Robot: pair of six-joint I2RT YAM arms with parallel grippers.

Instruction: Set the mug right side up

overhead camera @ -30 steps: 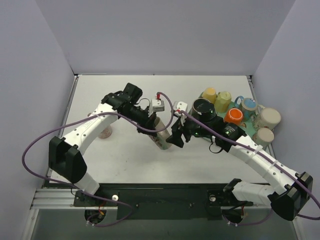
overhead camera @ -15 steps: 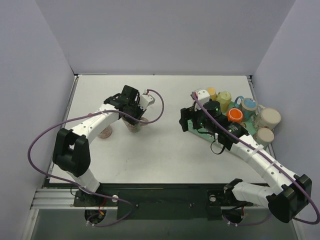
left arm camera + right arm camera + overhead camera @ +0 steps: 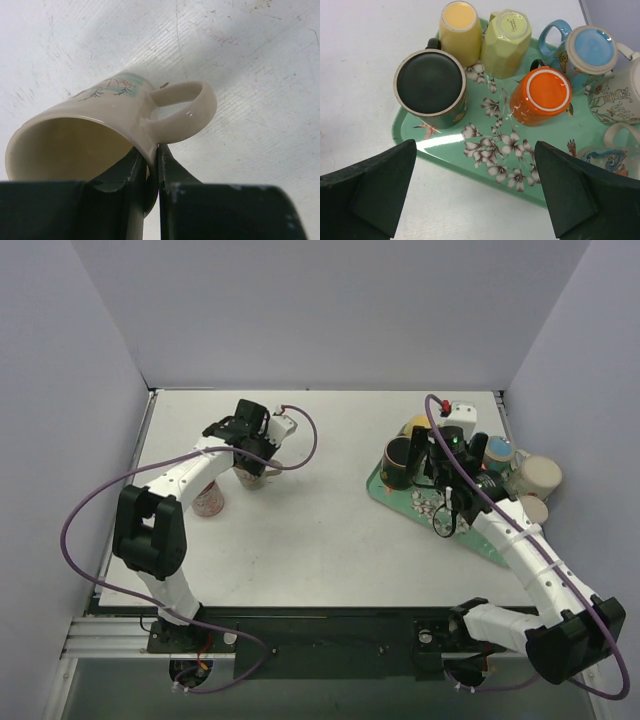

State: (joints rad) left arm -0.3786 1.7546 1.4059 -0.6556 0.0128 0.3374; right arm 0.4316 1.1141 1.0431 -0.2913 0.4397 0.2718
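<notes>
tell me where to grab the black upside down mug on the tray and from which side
Probably the body, from above: the dark mug stands upside down on the green tray, with free room on its table side and a gap toward the orange mug. Its handle sits tucked by the yellow cup, hard to reach.

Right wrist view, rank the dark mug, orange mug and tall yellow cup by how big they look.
1. dark mug
2. orange mug
3. tall yellow cup, though it sits farther from the camera, so this last place is unsure.
</notes>
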